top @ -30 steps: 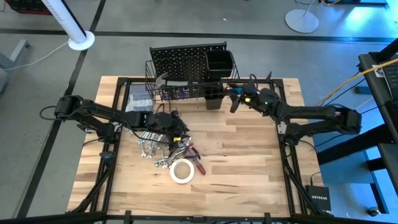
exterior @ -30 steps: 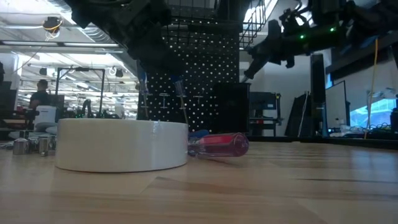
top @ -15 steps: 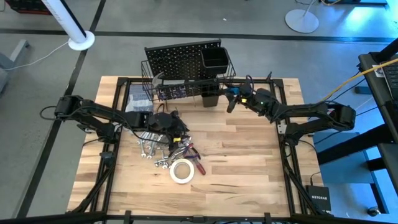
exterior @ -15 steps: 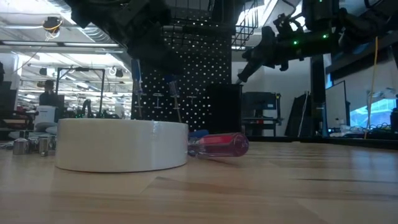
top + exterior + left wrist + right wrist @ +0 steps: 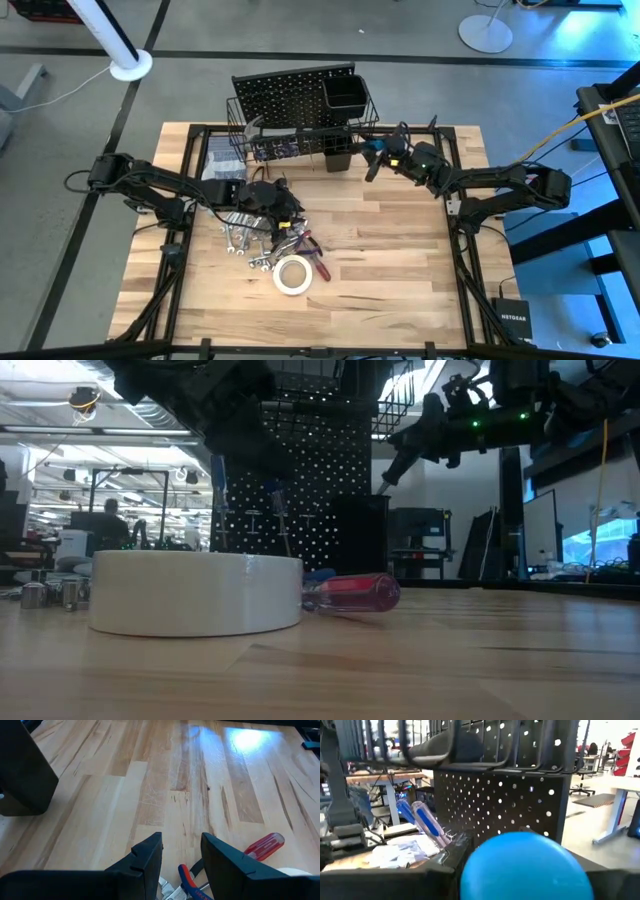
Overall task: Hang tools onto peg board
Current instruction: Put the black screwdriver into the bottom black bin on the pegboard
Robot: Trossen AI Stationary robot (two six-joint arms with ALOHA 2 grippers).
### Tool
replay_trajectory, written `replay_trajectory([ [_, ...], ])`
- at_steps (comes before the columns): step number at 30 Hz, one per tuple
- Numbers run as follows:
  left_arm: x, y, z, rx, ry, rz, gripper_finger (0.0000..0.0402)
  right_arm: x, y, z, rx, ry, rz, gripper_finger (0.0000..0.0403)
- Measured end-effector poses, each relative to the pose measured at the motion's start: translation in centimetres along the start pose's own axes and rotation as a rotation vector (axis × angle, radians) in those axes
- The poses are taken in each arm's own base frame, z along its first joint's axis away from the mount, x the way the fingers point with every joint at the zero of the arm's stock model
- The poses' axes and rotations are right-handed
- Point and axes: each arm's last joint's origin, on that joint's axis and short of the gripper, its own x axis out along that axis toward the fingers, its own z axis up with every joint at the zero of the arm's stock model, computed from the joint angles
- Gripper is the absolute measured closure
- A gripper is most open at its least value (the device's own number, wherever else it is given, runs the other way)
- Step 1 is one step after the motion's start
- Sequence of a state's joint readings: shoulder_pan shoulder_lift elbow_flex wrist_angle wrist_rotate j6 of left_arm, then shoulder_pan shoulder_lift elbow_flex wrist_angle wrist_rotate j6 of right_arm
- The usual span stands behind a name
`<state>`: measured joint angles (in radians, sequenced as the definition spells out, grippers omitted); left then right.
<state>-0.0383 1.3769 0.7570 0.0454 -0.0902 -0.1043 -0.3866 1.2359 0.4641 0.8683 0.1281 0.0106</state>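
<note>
Blue-handled screwdriver [image 5: 520,865] – one of the tools – is clamped in the right gripper [image 5: 372,160], its rounded handle end filling the wrist view and its thin shaft slanting down toward the peg board [image 5: 290,90]. The gripper hangs in the air just beside the board's right end, near the wire basket [image 5: 240,125].

The left gripper [image 5: 181,845] hovers low over the pile of loose tools, jaws narrowly parted with nothing between them. Under it lie pliers [image 5: 187,877], with wrenches [image 5: 240,240], a red-handled screwdriver [image 5: 264,846] and the white tape roll [image 5: 292,275] nearby on the table [image 5: 400,260].

The likely trouble is at the basket: if the shaft tip catches a wire or the black panel instead of passing through a gap, the push could shove or tip the free-standing board – or twist the screwdriver in the grip so that it drops to the table.

The basket already holds two more blue-handled screwdrivers [image 5: 427,822], standing slanted, and other pieces too unclear to name. The square cup [image 5: 345,95] looks dark inside; whether it holds anything I cannot tell.
</note>
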Motion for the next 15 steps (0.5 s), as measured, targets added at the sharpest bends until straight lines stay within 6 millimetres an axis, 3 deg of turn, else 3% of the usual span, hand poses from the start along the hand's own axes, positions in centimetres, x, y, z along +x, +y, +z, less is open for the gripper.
replay_trajectory([
  [8, 0.0, 0.0, 0.0, 0.000, 0.000, 0.000, 0.0274, 0.0, -0.3, 0.1, 0.146, -0.015, -0.113, 0.0229],
  [15, 0.0, 0.0, 0.0, -0.004, 0.000, 0.000, 0.0274, 0.4, -0.3, -1.0, 0.144, 0.028, -0.118, 0.0216],
])
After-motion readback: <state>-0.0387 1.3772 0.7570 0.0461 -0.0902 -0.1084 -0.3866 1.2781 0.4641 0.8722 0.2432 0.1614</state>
